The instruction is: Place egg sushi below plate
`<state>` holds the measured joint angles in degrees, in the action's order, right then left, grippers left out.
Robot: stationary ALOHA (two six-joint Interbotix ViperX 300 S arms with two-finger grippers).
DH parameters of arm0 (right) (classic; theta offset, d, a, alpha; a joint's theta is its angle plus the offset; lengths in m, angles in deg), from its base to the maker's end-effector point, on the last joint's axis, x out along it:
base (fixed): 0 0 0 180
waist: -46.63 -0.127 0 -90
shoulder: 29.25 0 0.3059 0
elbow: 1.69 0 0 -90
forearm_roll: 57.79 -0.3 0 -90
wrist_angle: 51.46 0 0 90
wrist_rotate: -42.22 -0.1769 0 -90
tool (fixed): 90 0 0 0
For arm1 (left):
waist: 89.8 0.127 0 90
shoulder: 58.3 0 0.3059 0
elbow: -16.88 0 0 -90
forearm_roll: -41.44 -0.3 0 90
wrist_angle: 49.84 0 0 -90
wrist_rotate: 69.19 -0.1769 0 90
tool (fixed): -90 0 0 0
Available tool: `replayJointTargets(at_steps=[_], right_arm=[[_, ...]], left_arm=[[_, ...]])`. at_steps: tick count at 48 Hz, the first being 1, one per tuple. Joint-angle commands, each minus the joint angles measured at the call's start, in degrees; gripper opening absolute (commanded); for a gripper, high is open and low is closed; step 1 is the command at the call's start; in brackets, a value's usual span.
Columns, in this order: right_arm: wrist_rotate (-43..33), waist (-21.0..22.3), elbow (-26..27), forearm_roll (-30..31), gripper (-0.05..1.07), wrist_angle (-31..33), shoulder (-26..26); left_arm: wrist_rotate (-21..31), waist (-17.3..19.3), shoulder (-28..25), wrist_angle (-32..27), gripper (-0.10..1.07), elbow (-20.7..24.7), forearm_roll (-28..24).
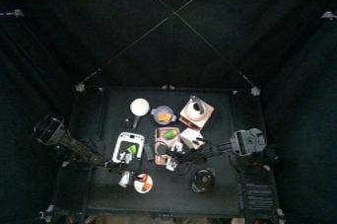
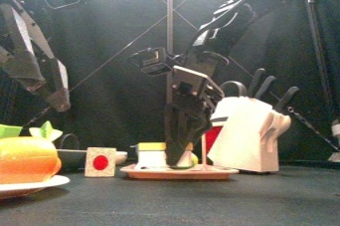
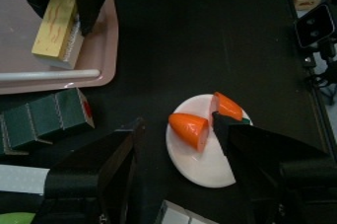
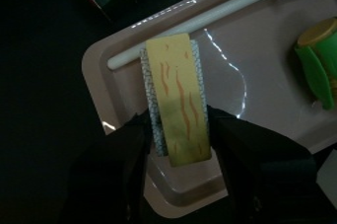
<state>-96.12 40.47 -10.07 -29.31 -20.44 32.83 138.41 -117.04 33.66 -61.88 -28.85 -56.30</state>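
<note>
Setting: black curtains on all sides of a small black tabletop (image 1: 158, 193) crowded with dishes.
Plate: the pink plate (image 4: 250, 80) lies at the middle of the tabletop, seen low and flat in the front view (image 2: 180, 172).
Egg sushi: the yellow egg sushi (image 4: 178, 100) lies on the pink plate, one end between the right pincer's jaws; the left wrist view shows it as a pale yellow strip (image 3: 55, 26) on the plate's surface.
Right pincer: the right pincer (image 4: 180, 154) is down over the plate, jaws on either side of the egg sushi and touching it, gripping it; the front view shows it (image 2: 184, 140) reaching down to the plate.
Left pincer: the left pincer (image 3: 184, 164) hangs above the tabletop with its jaws apart and nothing between them.
White dish: a round white dish (image 3: 211, 159) with two orange pieces (image 3: 188, 129) lies just beside the pink plate.
Green piece: a green piece (image 4: 320, 60) sits on the plate near the sushi.
Knife block: a white knife block (image 2: 250, 130) stands behind the plate on the right.
</note>
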Motion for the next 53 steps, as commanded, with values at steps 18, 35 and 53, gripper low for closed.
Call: replayJointTargets(at_steps=[18, 35, 53], right_arm=[[-0.8, 0.0, 3.9, -4.6, 0.38, 2.8, 6.1], [-14.9, -4.8, 5.9, -8.2, 0.38, 19.1, 12.1], [-41.1, -13.2, 6.9, -2.5, 0.38, 22.6, 10.5]], left_arm=[[-0.1, -0.1, 0.3, -0.2, 0.92, 1.2, -0.4], [0.0, -0.7, 1.7, -0.2, 0.92, 0.7, -0.2], [0.0, -2.5, 10.1, -2.8, 0.92, -4.2, 0.1]])
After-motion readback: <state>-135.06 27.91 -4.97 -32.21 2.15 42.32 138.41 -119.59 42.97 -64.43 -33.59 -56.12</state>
